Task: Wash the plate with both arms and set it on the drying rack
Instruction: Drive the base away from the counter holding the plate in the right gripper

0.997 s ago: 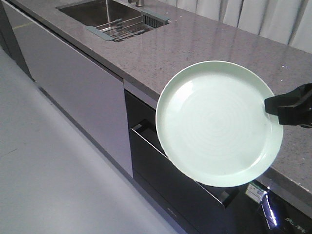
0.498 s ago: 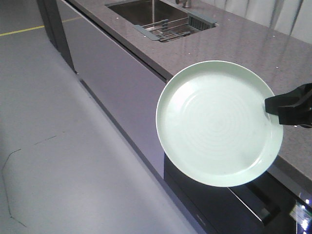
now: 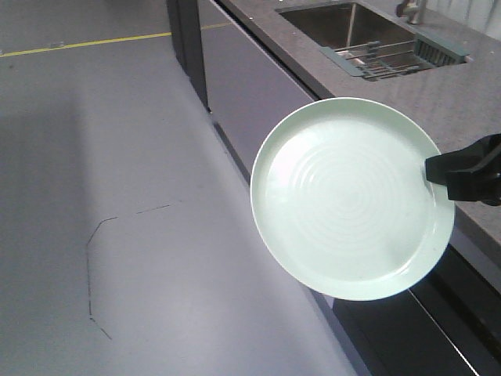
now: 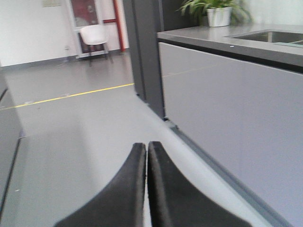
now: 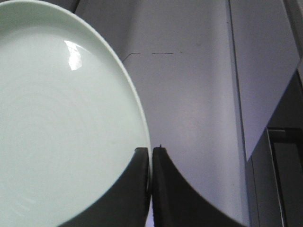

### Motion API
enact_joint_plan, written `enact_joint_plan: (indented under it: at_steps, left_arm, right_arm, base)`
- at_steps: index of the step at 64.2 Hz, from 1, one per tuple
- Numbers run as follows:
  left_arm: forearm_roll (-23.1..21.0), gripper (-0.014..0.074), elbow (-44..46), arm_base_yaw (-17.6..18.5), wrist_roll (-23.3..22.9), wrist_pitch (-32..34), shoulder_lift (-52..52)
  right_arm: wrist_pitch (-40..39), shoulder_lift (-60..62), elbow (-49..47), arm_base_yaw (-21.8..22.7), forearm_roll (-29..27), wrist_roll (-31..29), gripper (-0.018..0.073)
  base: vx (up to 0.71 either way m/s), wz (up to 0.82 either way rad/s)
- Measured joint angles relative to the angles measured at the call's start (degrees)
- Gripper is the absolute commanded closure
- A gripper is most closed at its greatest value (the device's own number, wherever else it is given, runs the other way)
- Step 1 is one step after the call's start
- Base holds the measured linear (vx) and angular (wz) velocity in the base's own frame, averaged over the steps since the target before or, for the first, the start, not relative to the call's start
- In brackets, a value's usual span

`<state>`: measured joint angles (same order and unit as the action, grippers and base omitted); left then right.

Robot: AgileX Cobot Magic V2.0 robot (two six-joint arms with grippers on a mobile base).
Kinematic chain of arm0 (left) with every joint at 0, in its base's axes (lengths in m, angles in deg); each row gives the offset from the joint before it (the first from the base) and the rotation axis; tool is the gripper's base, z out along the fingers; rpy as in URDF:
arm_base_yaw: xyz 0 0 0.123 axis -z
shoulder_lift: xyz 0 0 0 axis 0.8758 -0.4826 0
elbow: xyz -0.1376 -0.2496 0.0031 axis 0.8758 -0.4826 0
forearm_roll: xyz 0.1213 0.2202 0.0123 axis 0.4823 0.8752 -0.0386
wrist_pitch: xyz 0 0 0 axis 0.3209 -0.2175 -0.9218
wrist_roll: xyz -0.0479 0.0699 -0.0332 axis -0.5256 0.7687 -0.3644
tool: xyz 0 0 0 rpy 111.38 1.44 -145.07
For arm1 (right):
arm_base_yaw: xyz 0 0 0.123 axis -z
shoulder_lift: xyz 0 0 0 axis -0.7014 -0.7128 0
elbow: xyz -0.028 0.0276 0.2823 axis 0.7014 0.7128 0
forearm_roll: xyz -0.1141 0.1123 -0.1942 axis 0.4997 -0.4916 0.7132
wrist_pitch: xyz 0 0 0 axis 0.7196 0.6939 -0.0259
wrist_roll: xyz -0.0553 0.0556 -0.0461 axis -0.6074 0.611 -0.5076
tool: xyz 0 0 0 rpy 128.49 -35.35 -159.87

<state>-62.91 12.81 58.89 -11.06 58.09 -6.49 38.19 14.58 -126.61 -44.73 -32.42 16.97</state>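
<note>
Round pale mint-green plate (image 3: 352, 200): rim pinched by black right gripper (image 3: 432, 169). Steel-rod drying rack (image 3: 387, 63): sited ahead, well apart. Black left gripper (image 4: 146, 144): pressed together, empty.

Cool, even indoor light, slight blur throughout, small bright glare on the plate (image 5: 61, 118), faint floor (image 3: 156, 274) shadows

Left end effector (image 4: 147, 144) pinched closed, grey floor (image 4: 85, 137), yellow line (image 4: 71, 96), grey cabinet front (image 4: 227, 94), potted plant (image 4: 215, 12), white chair (image 4: 93, 35)
</note>
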Motion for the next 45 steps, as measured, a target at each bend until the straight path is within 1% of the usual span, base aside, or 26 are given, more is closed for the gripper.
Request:
enact_joint_plan:
  at_steps: [25, 45]
  left_arm:
    - [0.0, 0.0603, 0.0, 0.0, 0.0, 0.0, 0.0]
    - [0.0, 0.0603, 0.0, 0.0, 0.0, 0.0, 0.0]
  right_arm:
    - [0.0, 0.0, 0.0, 0.0, 0.0, 0.0, 0.0566]
    - [0.0, 0.0, 0.0, 0.0, 0.0, 0.0, 0.0566]
  base:
    - [0.11, 0.45]
    - [0.12, 0.33]
